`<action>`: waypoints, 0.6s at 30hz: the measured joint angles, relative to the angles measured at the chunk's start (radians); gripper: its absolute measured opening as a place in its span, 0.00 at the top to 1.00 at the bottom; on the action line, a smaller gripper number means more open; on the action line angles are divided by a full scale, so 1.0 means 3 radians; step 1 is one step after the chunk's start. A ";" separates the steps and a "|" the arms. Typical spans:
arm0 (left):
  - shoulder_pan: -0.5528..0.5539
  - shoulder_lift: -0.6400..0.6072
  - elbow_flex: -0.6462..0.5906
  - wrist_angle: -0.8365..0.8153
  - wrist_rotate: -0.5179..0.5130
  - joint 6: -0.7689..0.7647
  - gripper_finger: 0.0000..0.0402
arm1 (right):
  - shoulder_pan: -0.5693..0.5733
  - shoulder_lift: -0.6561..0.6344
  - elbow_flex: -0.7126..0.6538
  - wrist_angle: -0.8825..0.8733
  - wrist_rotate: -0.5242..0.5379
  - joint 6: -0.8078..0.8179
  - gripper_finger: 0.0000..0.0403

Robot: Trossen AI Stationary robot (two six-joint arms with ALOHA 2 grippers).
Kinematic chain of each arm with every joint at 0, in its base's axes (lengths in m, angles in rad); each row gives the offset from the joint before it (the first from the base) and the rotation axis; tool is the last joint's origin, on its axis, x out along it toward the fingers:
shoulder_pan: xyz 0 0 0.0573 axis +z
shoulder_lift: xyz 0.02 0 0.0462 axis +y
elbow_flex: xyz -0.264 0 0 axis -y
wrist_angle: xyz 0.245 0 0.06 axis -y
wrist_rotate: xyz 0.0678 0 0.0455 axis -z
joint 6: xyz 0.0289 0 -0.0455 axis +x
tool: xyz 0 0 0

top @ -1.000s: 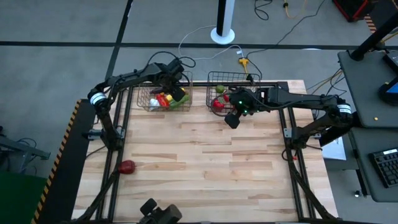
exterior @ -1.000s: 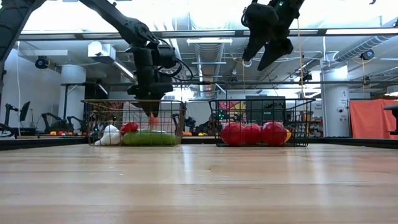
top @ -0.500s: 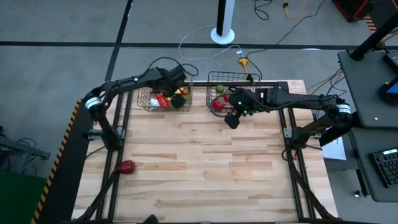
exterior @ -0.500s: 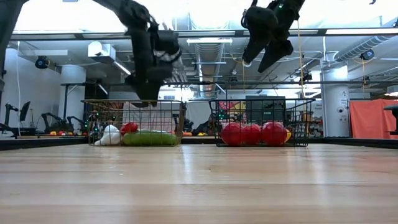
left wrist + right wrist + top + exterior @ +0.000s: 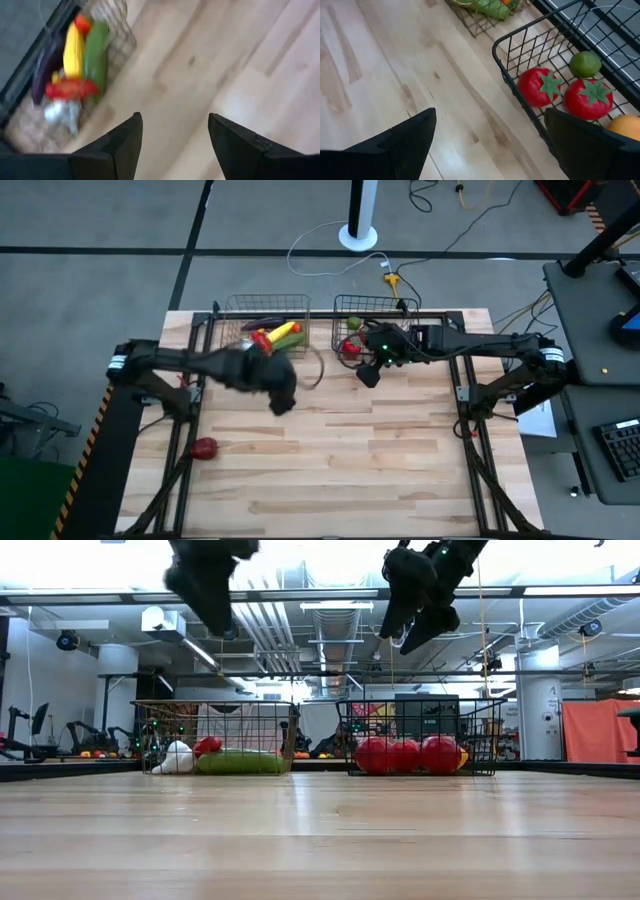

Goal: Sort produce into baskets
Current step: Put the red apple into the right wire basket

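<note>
Nearly all the produce sits in the two wire baskets at the 12 o'clock edge of the desk [image 5: 330, 450]. The brownish-copper basket [image 5: 262, 304], toward 11 o'clock, holds a green cucumber [image 5: 95, 52], a yellow corn [image 5: 73, 50], a purple eggplant [image 5: 46, 65], a red pepper [image 5: 70, 90] and a white garlic [image 5: 178, 758]. The darker grey basket [image 5: 520, 42], just beside it toward 1 o'clock, holds red tomatoes [image 5: 539, 87], a green lime-like piece [image 5: 585, 63] and an orange [image 5: 623, 125] at its far corner.

One piece is left out: a red piece [image 5: 204, 447] lies alone on the bare desk toward 8 o'clock, well apart from both baskets. By its colour and round shape it likely belongs with the tomatoes in the grey basket, though its kind cannot be told from above.

The left claw [image 5: 172, 132] hangs over the desk in front of the copper basket, its fingers spread apart and holding nothing, with only bare wood between them. The right claw [image 5: 490, 132] hovers just in front of the grey basket's near wall, its fingers likewise wide apart and empty.

The sorting looks close to finished, as far as can be judged: a single stray piece remains, nearer the left arm than the right.
</note>
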State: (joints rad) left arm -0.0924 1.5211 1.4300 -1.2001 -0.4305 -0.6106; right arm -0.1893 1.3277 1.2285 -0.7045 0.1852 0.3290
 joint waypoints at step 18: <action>-0.1427 0.0345 -0.0091 -0.1196 0.1069 -0.2176 0.51 | 0.0028 0.0000 -0.0073 0.0262 -0.0006 -0.0033 0.10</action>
State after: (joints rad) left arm -0.5207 1.6247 1.4028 -1.5589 -0.1099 -1.2634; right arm -0.1810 1.3277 1.2068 -0.6261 0.1833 0.3191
